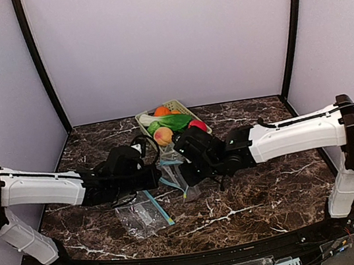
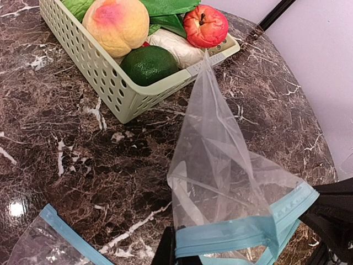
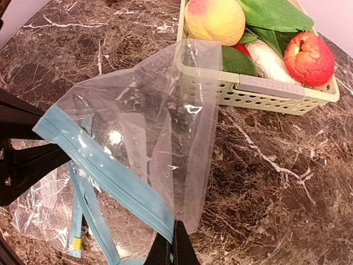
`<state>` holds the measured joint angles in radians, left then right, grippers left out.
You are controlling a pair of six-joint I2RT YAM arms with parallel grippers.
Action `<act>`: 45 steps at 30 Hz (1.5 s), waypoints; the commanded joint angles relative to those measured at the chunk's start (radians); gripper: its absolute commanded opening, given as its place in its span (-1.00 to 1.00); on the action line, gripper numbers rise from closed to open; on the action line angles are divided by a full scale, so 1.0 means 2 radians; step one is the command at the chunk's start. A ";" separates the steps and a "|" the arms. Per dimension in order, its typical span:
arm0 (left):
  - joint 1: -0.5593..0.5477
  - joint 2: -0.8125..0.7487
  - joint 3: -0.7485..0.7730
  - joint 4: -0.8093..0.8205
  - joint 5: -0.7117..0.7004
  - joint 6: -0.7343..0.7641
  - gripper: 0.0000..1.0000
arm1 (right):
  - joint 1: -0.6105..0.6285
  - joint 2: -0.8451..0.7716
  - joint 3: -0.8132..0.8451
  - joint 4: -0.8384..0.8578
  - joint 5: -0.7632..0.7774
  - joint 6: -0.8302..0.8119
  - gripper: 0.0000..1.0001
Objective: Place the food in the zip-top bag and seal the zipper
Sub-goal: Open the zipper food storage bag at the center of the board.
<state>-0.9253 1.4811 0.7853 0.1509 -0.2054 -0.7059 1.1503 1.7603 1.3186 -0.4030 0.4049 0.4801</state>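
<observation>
A clear zip-top bag (image 1: 172,173) with a blue zipper strip hangs between my two grippers just in front of the basket. My left gripper (image 2: 176,249) is shut on one end of the blue strip (image 2: 237,232). My right gripper (image 3: 175,245) is shut on the strip's other side (image 3: 110,171), and the bag (image 3: 154,127) is empty. The food lies in the pale green basket (image 1: 183,108): peach (image 2: 116,25), red apple (image 2: 205,26), white radish (image 2: 176,47), a dark green fruit (image 2: 149,63), leafy greens (image 3: 276,14) and an orange (image 1: 162,111).
A second clear bag with a blue strip (image 1: 142,214) lies flat on the marble table near the left arm; it also shows in the left wrist view (image 2: 44,243). The basket's near wall (image 3: 265,91) stands right behind the held bag. Purple walls enclose the table.
</observation>
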 commanded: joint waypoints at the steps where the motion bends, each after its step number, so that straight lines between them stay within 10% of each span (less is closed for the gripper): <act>1: -0.006 -0.026 0.011 -0.048 -0.033 0.017 -0.99 | 0.006 -0.017 0.009 -0.017 0.032 0.014 -1.00; 34: -0.019 -0.068 0.001 0.034 0.064 -0.020 -0.99 | -0.005 0.068 0.055 -0.008 0.072 0.039 0.21; 45: -0.019 -0.087 0.010 -0.043 0.033 0.000 -0.99 | -0.032 0.060 0.045 -0.027 0.079 0.053 0.24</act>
<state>-0.9588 1.3491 0.7921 0.1894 -0.0853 -0.7403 1.1046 1.8885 1.4048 -0.4240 0.5259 0.5617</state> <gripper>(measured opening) 0.008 0.628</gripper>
